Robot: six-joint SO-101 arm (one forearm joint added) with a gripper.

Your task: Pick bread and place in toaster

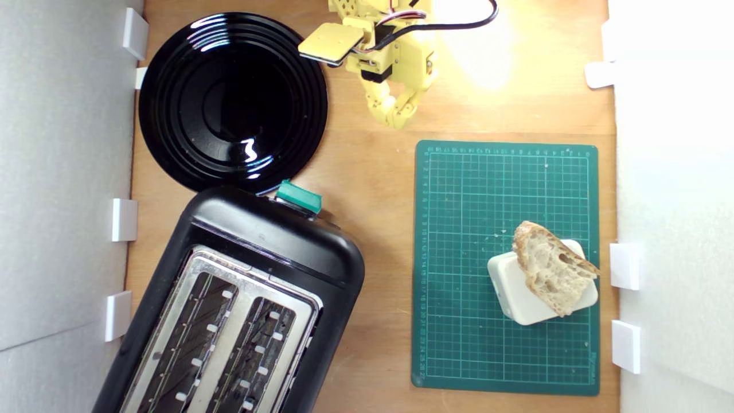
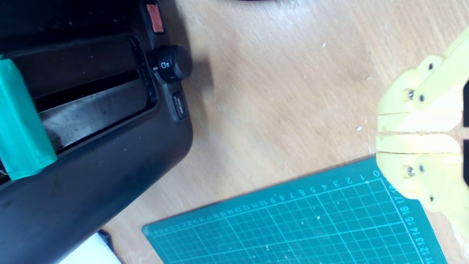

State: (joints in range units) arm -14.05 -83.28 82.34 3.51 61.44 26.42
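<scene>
The bread (image 1: pixel 552 268), a pale holey slice with a brown crust, lies tilted on a white rounded-square block (image 1: pixel 524 301) at the exterior view's lower right. The black toaster (image 1: pixel 241 310) with its silver two-slot top and green lever knob (image 1: pixel 298 196) fills the lower left; the wrist view shows its front panel (image 2: pixel 110 146) and the green knob (image 2: pixel 22 121). My yellow gripper (image 1: pixel 395 117) hangs at the top centre, far from both, shut with nothing between its fingers. In the wrist view the gripper (image 2: pixel 379 132) has its fingers pressed together.
A round black plate (image 1: pixel 232 103) sits at the exterior view's upper left, touching the toaster's far end. The green cutting mat (image 1: pixel 459 229) under the block covers the right half. White brackets (image 1: pixel 625 265) line both sides of the wooden table (image 1: pixel 378 189).
</scene>
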